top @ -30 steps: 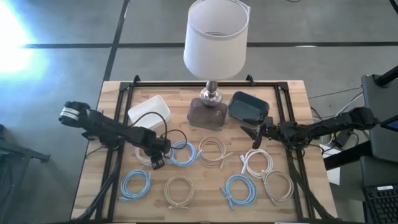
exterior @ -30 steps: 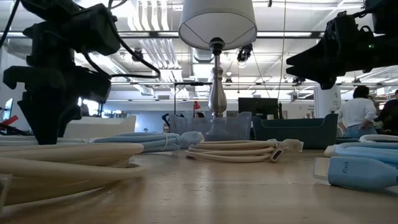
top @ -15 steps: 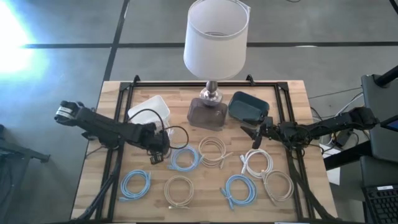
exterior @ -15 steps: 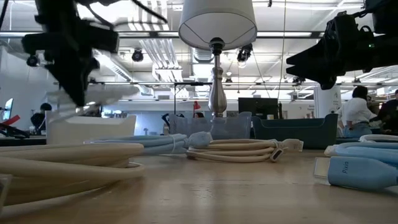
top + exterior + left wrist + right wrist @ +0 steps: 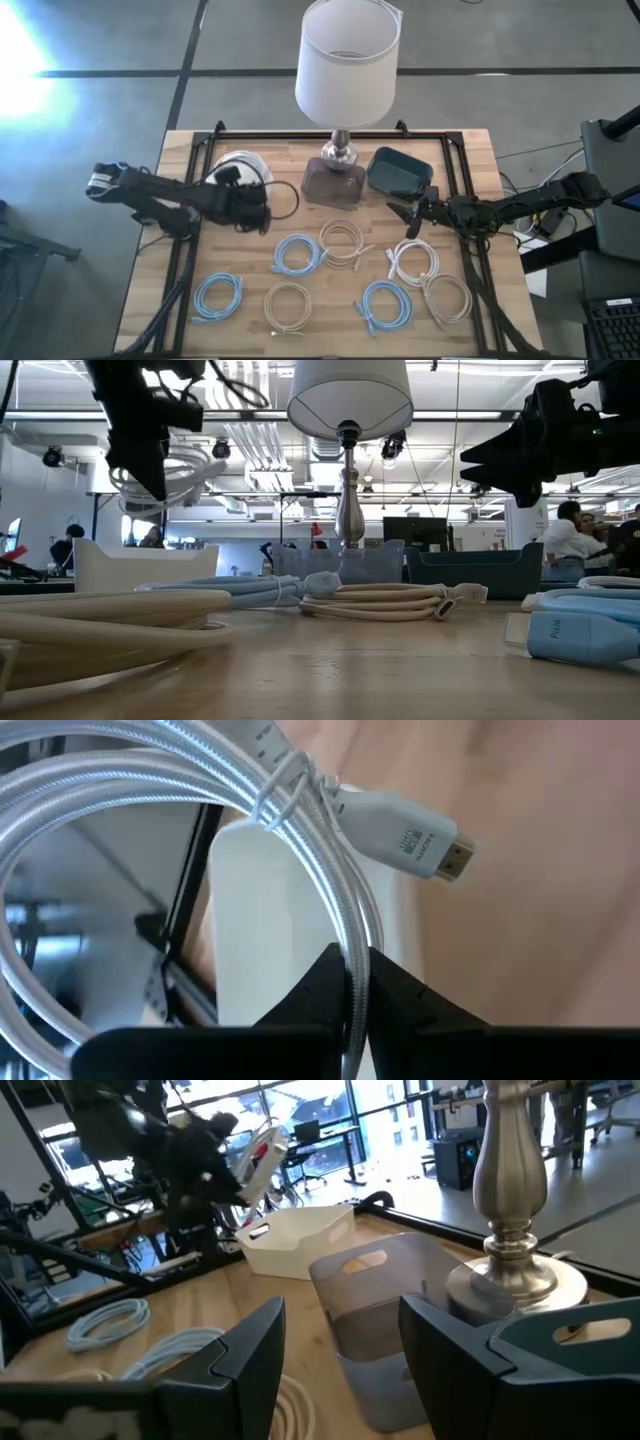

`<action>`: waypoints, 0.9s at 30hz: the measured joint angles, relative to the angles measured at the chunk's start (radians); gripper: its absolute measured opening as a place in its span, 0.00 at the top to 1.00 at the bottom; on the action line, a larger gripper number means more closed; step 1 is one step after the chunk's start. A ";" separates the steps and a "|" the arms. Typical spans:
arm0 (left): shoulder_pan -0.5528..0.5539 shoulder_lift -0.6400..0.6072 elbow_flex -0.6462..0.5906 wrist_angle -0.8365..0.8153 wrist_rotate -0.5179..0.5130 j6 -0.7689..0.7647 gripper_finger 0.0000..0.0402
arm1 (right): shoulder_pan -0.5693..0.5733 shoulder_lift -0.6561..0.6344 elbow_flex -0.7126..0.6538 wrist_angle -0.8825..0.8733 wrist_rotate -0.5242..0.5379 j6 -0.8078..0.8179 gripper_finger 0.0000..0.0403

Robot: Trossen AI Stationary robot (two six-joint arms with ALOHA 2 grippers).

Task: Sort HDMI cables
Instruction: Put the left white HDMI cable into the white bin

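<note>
My left end effector (image 5: pixel 352 982), clenched on the white HDMI cable (image 5: pixel 200 810), has lifted it over the white bin (image 5: pixel 240 168). Drop follows. My right end effector (image 5: pixel 408 218) waits, released.

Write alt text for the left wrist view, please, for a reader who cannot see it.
The left gripper is shut on a white HDMI cable, a coil with its plug sticking out, held above a white bin on the wooden table.

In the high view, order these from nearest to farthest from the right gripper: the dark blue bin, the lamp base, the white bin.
1. Dark blue bin: just beside the right gripper, toward the back.
2. Lamp base: table's middle, at the back.
3. White bin: far side, under the left gripper.
</note>
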 joint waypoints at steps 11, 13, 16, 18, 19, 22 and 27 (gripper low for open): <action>0.257 0.004 -0.180 0.171 0.017 -0.007 0.92 | 0.000 0.000 0.000 -0.003 0.000 0.022 0.52; 0.277 0.004 -0.217 0.248 0.016 -0.001 0.92 | 0.000 0.000 0.000 -0.003 0.000 0.021 0.52; 0.291 0.004 -0.270 0.371 0.016 0.022 0.91 | 0.000 0.000 0.000 -0.003 0.000 0.021 0.52; 0.294 0.004 -0.305 0.443 0.016 0.053 0.91 | 0.000 0.000 0.000 -0.003 0.000 0.020 0.52; 0.294 0.004 -0.319 0.469 0.016 0.073 0.91 | 0.000 0.000 0.000 -0.003 0.000 0.019 0.52; 0.294 0.004 -0.360 0.524 0.010 0.117 0.90 | 0.000 0.000 0.000 -0.003 0.000 0.019 0.52; 0.295 0.004 -0.384 0.526 0.006 0.138 0.90 | 0.000 0.000 0.000 -0.003 0.000 0.020 0.52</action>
